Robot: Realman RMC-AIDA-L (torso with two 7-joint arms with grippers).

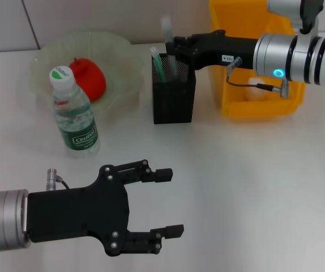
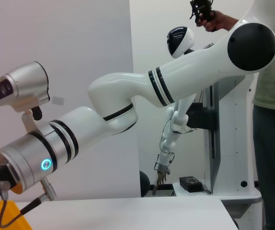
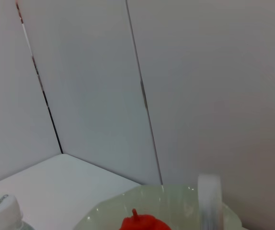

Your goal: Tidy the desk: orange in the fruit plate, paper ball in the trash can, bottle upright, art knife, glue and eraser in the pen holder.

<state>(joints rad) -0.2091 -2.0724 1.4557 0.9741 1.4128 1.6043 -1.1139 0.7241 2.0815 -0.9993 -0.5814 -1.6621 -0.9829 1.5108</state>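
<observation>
Now we start at the right gripper [image 1: 172,44], upper middle of the head frame, where its jaws reach in from the right and sit directly over the mouth of the pen holder [image 1: 174,99]. A pale, translucent stick-like item [image 1: 167,29] stands up at the jaw tips; we cannot tell whether the jaws are clamped on it or already apart, nor which of the small items it is. A green-and-white stick [image 1: 157,61] already leans inside the black mesh cup. We judge the step in hand to be dropping a small item into that holder. To do it well, we would keep the item vertical and centred over the opening, lower until its end is below the rim, then part the jaws, so it cannot tip out or knock the light cup over.

Outward from there, the yellow trash can [image 1: 264,107] stands just behind and right of the holder, with a white lump that may be the paper ball [image 1: 257,94] inside. In the upper left, the orange [image 1: 89,78] lies in the fruit plate [image 1: 43,65], and the bottle [image 1: 75,113] stands upright on the desk [image 1: 253,187] just in front of the plate.

The left gripper [image 1: 168,203] hovers low in the frame over bare desk, jaws wide apart and holding nothing.
</observation>
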